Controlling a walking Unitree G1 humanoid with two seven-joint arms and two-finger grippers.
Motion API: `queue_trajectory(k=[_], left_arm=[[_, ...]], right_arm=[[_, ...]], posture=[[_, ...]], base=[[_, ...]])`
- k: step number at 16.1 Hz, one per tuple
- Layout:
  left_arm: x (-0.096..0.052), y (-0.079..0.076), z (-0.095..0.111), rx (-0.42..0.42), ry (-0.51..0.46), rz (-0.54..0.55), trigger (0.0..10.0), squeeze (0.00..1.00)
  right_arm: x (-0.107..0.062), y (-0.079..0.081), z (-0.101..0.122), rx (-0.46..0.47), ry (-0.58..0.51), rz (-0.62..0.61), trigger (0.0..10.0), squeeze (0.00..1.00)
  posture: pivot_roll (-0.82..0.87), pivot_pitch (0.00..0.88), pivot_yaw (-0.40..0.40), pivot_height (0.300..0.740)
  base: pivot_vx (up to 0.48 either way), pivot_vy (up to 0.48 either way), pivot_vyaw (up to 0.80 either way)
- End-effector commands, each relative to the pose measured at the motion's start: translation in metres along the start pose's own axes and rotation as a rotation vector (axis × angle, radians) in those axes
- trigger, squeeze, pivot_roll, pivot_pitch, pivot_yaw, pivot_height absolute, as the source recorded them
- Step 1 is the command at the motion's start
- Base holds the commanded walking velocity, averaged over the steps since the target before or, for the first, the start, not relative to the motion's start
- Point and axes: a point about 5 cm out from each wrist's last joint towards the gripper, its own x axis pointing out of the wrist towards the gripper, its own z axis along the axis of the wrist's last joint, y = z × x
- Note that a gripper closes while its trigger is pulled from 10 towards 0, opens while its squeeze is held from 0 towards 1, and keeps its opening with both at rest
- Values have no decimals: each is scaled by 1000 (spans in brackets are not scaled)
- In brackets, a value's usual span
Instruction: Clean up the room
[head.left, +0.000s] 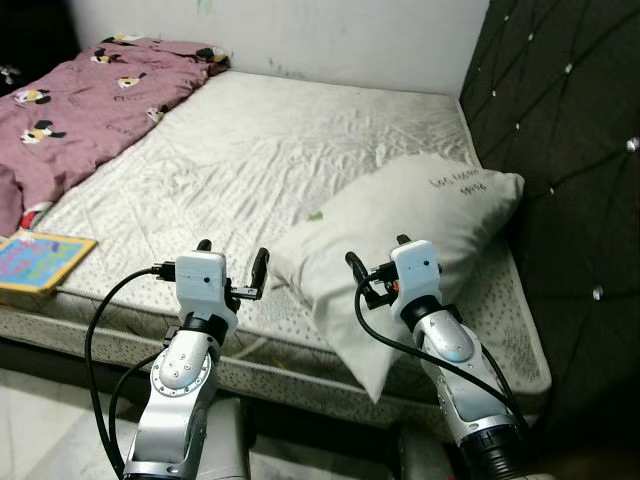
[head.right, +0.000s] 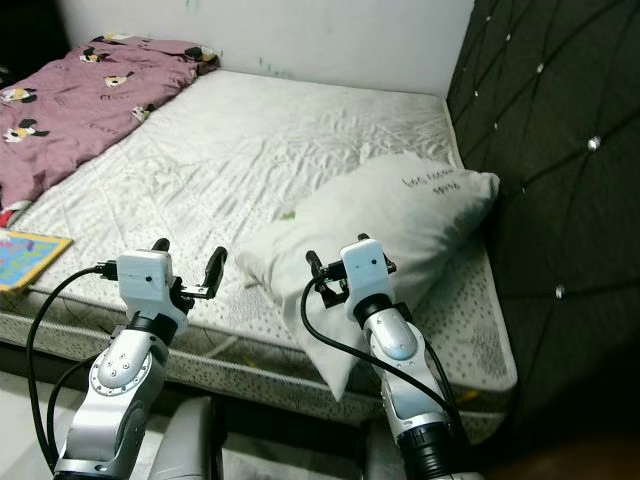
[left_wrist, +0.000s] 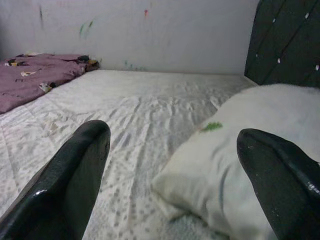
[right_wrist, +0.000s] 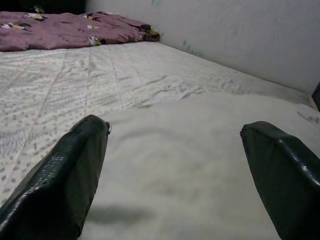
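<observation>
White and creased, the pillow (head.left: 400, 240) lies tilted on the mattress (head.left: 260, 160) near the dark padded headboard (head.left: 560, 130). Right gripper (head.left: 376, 264) hovers over its lower end, fingers spread wide. Left gripper (head.left: 232, 262), also wide, hangs beside it. Far off lies a maroon blanket (head.left: 80, 100), and at the front left a colourful book (head.left: 40, 260).

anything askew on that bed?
Yes. The pillow lies crooked, one corner hanging over the mattress edge nearest the robot. The maroon blanket is bunched at the far left, and a colourful book lies at the front edge, on the left.
</observation>
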Motion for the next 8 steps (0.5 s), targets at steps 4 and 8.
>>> queue_trajectory(k=[4,8], left_arm=[[0,6,0,27,49,35,10000,0],[-8,4,-5,23,83,26,10000,0]], right_arm=[[-2,-6,2,11,25,-15,10000,0],[-8,-12,-2,18,76,-58,10000,0]], posture=[[9,0,-39,512],[3,0,-38,512]], base=[[0,0,0],[0,0,0]])
